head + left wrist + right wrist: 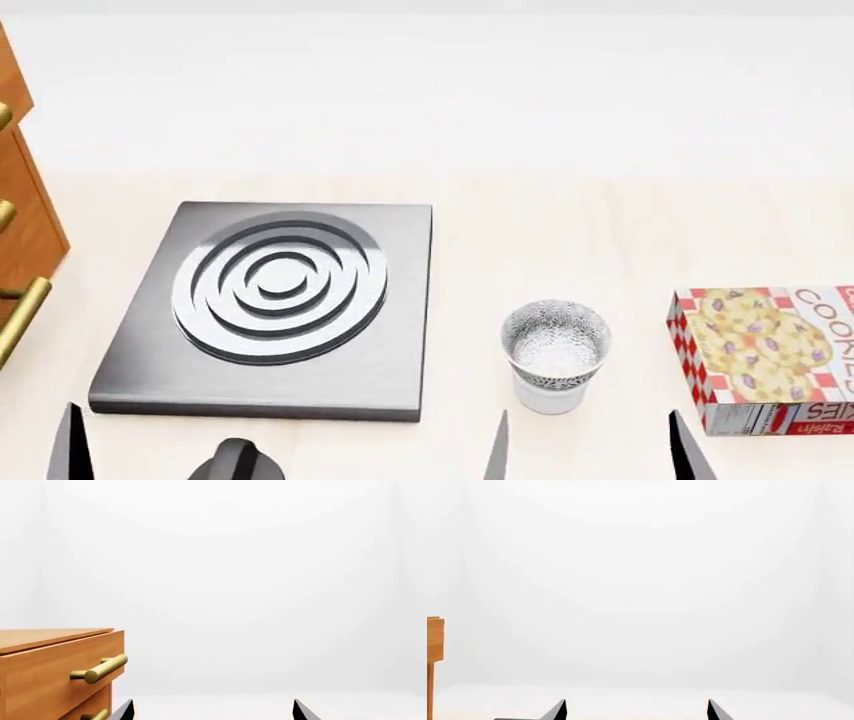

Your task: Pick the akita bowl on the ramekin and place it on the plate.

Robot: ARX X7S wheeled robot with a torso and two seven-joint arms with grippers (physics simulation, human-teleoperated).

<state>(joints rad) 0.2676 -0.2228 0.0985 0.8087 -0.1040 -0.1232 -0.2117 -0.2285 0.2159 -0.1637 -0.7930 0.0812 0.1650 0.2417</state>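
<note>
The right gripper [589, 450] is standing open, its two dark fingertips spread apart just in front of the small black-and-white speckled akita bowl [555, 343]. This bowl is sitting tilted on the plain white ramekin [549, 396], its mouth facing up at a slant and its axis leaning. The left gripper [212, 711] is also showing parted tips. Left of the bowl the grey square burner plate [274, 306] is lying, right of it a red-checked cookie box [767, 358], far left a wooden drawer cabinet [57, 672].
</note>
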